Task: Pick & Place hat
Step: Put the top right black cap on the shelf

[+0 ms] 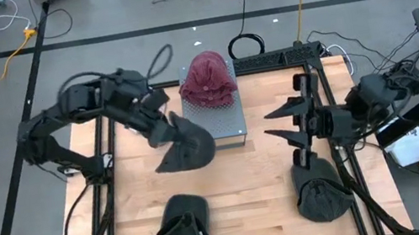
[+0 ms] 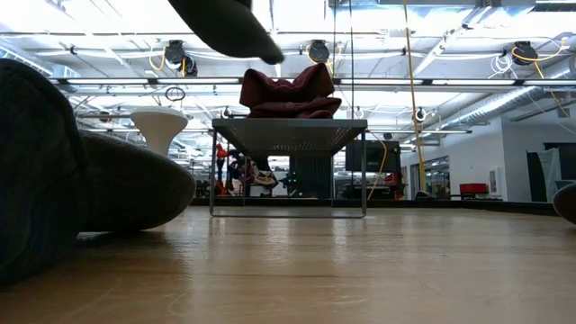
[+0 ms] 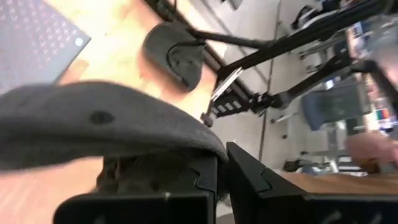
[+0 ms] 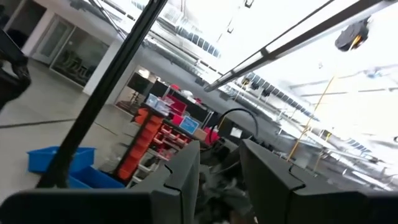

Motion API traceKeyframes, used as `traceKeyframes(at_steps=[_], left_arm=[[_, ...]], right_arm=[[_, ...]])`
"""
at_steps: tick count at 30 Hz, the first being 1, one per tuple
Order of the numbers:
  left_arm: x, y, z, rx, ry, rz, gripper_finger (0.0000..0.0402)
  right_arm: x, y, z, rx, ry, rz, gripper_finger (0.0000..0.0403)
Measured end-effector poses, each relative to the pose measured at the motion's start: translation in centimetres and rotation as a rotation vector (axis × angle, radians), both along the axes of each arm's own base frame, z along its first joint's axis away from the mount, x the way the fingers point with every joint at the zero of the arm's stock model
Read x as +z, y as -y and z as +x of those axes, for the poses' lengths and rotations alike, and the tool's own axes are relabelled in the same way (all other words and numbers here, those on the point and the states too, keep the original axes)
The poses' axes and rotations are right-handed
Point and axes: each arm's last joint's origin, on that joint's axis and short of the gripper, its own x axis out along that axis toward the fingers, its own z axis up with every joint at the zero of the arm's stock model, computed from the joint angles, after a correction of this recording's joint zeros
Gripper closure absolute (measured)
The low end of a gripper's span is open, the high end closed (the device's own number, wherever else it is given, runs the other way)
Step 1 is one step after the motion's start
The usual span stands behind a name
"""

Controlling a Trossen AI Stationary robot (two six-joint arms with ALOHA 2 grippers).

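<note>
your left gripper (image 1: 163, 135) reaches toward the table's middle, fingers pinching the dark grey fabric cap (image 1: 184, 145) in the air just beside the grey perforated metal stand (image 1: 226, 117) (a maroon hat (image 1: 207, 80) sits on it). your right gripper (image 1: 277, 123) hovers mid-table, fingers parted, empty.

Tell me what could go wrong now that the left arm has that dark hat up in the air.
The left pincer grips the dark hat only by its edge, so it might slip. The raised platform already carries a red hat, so placing could bump it.
</note>
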Motion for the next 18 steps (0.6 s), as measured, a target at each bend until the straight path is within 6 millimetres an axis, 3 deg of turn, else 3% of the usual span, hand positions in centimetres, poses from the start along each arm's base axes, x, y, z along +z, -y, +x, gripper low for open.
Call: traceKeyframes(at_steps=[8,18], left_arm=[[-2.1,1.5,2.6,-0.047,-0.14,0.145,0.0388],[-4.1,3.0,4.8,-0.162,-0.165,0.346,0.0388]], right_arm=[[0.5,0.5,-0.9,-0.027,0.026,-0.053,0.0293],[0.9,0.8,-1.6,-0.039,0.044,-0.066,0.0293]])
